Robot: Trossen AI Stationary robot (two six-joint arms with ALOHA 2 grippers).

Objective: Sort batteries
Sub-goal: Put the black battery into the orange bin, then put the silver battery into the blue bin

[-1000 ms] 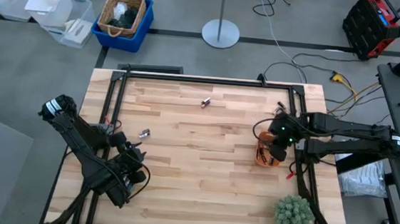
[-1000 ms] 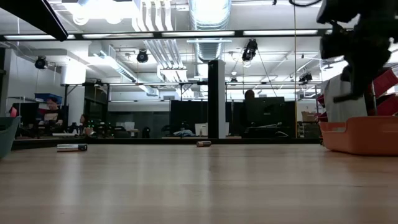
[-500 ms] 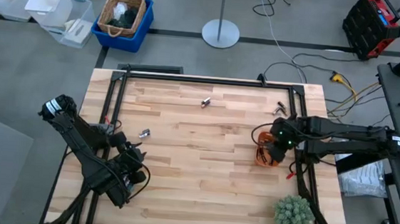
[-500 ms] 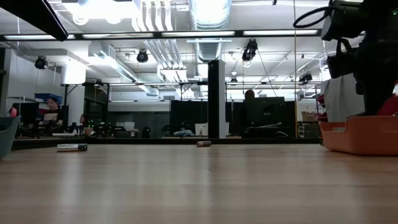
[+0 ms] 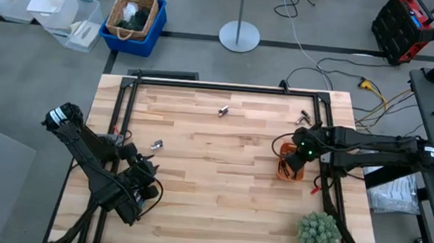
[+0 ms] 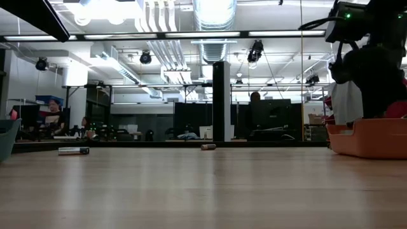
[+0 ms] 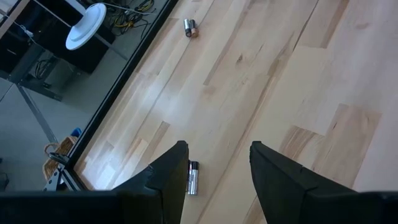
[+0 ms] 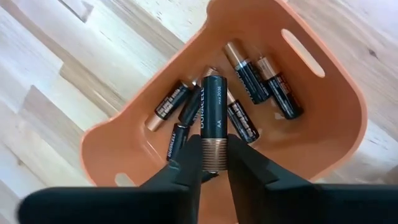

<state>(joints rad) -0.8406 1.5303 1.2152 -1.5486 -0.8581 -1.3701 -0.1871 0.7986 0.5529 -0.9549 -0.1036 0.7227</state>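
My right gripper [image 8: 214,149] is shut on a black and copper AA battery [image 8: 213,112] over the orange tray [image 8: 323,118], which holds several more batteries [image 8: 249,74]. The tray stands at the table's right side [image 5: 283,172], and my right arm [image 6: 372,63] reaches down behind its wall [image 6: 369,137]. My left gripper [image 7: 217,155] waits open at the near left [image 5: 140,195]. Two loose batteries lie on the table just beyond its finger. Two more batteries lie near the far edge. My right gripper pinches the battery's copper end [image 8: 214,158] between its two fingers [image 8: 189,155]. The battery lies along the fingers and sticks out past their tips, black end foremost. It points into the tray from above; I cannot tell whether its free end touches the batteries below.
A teal tray [image 6: 5,137] shows at the low view's left edge. The loose batteries [image 6: 74,151] [image 6: 208,147] lie flat on bare wood. A small dark item [image 5: 304,115] lies at the far right, and a green plant [image 5: 318,233] stands at the near right corner.
My right gripper has come down toward the orange tray: in the low view the arm has dropped from well above the tray's rim to behind its wall.
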